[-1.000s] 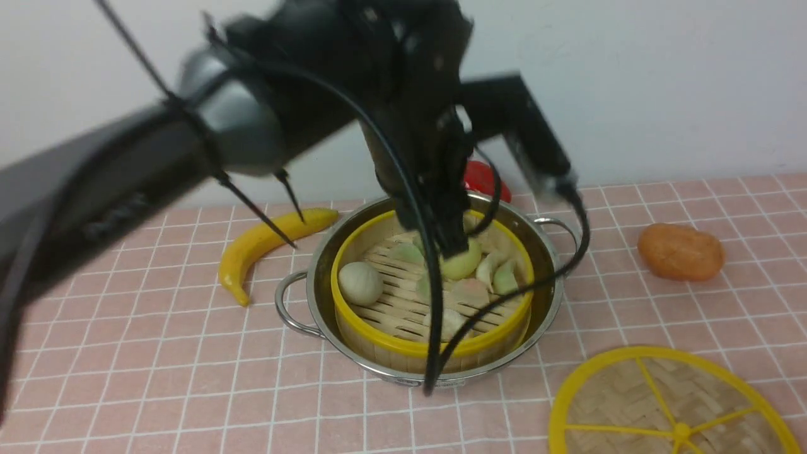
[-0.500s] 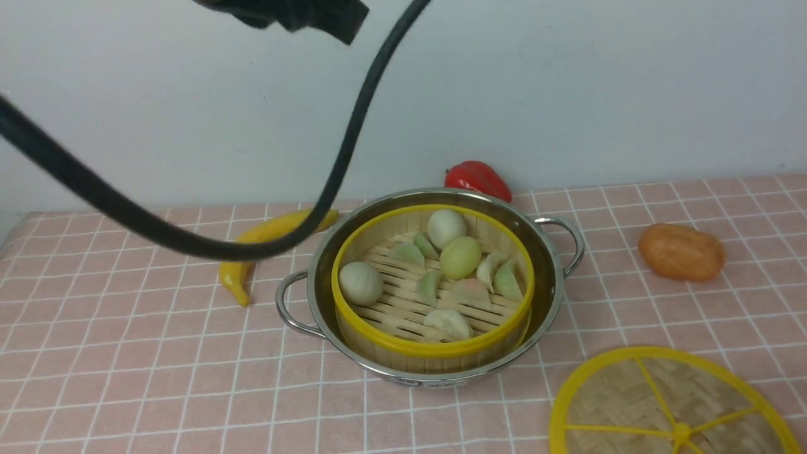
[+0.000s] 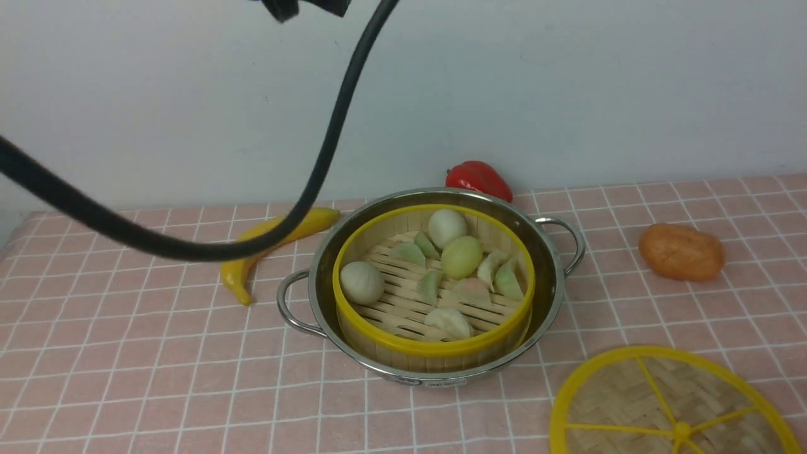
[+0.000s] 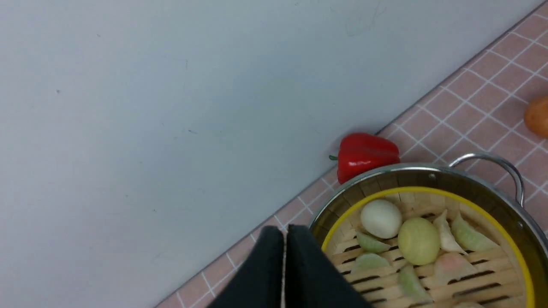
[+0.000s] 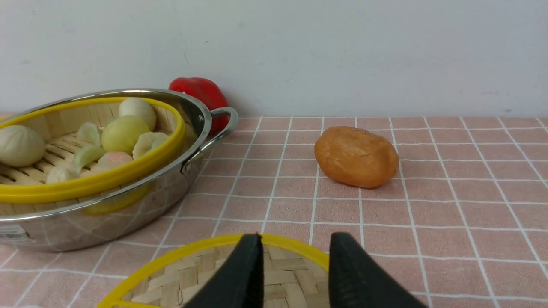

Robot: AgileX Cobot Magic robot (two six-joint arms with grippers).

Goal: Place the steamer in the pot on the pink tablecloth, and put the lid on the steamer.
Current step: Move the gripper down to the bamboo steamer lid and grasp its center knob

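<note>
Steamer (image 3: 435,349) sits inside pot (image 3: 546,277) on pink tablecloth (image 3: 157,353); lid (image 3: 630,391) lies at pot's 4 o'clock. Left gripper (image 4: 284,232) pinched together, empty; right gripper (image 5: 295,238) parted, empty, over lid

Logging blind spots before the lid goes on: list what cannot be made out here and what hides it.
- Flat woven bamboo lid with yellow rim: front view, bottom edge cuts off its near part.
- Yellow plastic banana: front view, black cable crosses it.
- Small label on the shiny steel pot: front view, too small to read.
- Left claw: left wrist view, only shut tips inside the frame.
</note>
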